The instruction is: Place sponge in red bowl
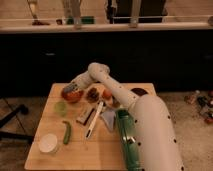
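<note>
One round, glossy red bowl [71, 95] sits at ten o'clock on the pale wooden table [80, 155], near its far-left edge, with the gripper [73, 89] directly over it, its grasp and the sponge impossible to tell.

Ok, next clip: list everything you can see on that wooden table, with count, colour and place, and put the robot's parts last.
small round orange-red bowl: one, orange-red, far left of the wooden table, under the gripper
pale green cup: one, light green, just in front of the bowl
white round dish: one, white, near left corner
green pod-shaped vegetable: one, green, right of the dish
tan-and-red flat block: one, table centre
long white utensil: one, beside the block
pale grey-blue triangular piece: one, right of the utensil
small orange ball: one, far centre
gripper: one, grey, over the bowl
arm: one, white, entering from the right
</note>
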`<state>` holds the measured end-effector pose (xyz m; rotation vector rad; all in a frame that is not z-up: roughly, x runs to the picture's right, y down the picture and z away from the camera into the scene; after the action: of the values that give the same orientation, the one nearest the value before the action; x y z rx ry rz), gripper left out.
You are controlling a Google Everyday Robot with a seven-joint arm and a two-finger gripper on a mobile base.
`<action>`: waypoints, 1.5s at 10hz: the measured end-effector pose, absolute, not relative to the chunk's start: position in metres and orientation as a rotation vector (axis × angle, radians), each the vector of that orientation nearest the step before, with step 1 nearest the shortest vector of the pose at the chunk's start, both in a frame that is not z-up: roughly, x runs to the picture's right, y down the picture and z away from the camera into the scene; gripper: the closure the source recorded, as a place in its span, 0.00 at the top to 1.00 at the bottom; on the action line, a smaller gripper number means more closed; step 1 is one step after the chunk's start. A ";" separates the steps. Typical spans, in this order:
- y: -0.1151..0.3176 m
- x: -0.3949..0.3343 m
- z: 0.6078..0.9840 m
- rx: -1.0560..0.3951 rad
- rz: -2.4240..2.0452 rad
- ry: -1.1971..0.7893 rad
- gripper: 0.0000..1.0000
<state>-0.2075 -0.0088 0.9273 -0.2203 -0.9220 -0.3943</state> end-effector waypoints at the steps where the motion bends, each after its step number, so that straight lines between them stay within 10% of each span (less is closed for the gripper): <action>1: -0.009 -0.208 0.927 -0.219 -0.395 -0.925 0.80; 15: -0.029 -0.187 0.893 -0.200 -0.459 -0.811 0.80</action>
<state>-0.1871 -0.0294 0.8935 -0.2000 -0.8106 -0.4587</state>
